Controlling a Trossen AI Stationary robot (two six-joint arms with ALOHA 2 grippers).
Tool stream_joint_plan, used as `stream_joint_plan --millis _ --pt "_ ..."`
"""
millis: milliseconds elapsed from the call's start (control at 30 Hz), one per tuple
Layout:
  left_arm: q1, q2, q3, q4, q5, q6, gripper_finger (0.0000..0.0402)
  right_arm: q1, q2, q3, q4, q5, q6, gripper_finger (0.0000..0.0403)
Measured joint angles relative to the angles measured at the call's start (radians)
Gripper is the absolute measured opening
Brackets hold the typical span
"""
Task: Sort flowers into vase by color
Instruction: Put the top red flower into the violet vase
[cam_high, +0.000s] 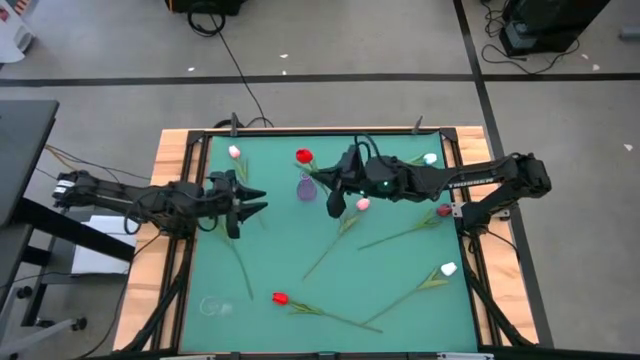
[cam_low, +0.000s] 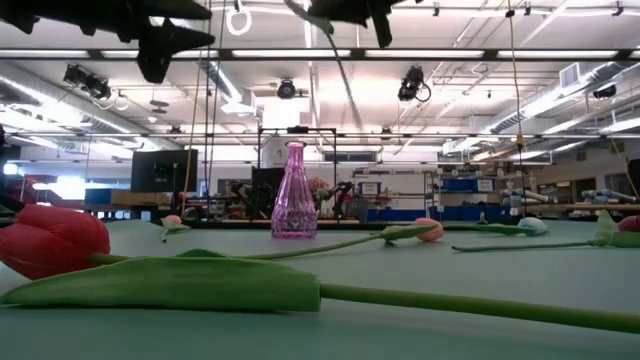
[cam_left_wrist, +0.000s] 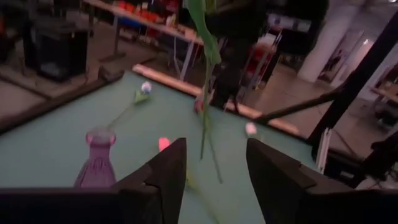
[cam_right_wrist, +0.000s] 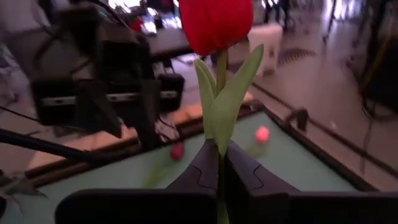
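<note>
The table (cam_high: 330, 300) has a green mat framed by light wooden rails. A small purple glass vase (cam_high: 306, 187) stands upright on it, between the 2 grippers and just beside the right gripper (cam_high: 334, 205). Under that gripper a pink tulip (cam_high: 362, 204) lies flat. In front of its arm lies a dark red tulip (cam_high: 443, 211) and behind the arm a white tulip (cam_high: 430, 159), with another white tulip (cam_high: 448, 268) well apart toward the near edge. A pink-white tulip (cam_high: 234, 152) lies beyond the left gripper (cam_high: 258, 199), toward the far rail. A red tulip (cam_high: 280, 298) lies flat near the front edge, well apart from both grippers.
</note>
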Motion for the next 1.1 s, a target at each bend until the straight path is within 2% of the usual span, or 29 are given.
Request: stream_joint_plan --millis 200,300,500,733,967,1100 --pt "0.0 -0.059 0.0 -0.007 0.0 0.109 0.0173 -0.027 -0.001 0.0 0.28 -0.008 -0.141 0.0012" --pt "0.0 -0.063 0.0 -0.008 0.0 0.129 0.0173 -0.064 -0.001 0.0 0.357 -0.008 -0.136 0.0013" --pt "0.0 -0.061 0.0 -0.008 0.0 0.124 0.0173 -0.13 -0.002 0.0 0.408 -0.076 -0.1 0.0012" --pt "0.0 -0.061 0.0 -0.009 0.0 0.124 0.0173 -0.175 0.0 0.009 0.421 -0.12 -0.18 0.0012" --pt "0.0 -0.061 0.0 -0.009 0.0 0.124 0.0173 -0.214 0.068 0.017 0.443 -0.191 -0.183 0.0011" --pt "0.0 -0.061 0.0 -0.008 0.0 0.124 0.0173 -0.216 0.1 0.016 0.43 -0.182 -0.19 0.0011"
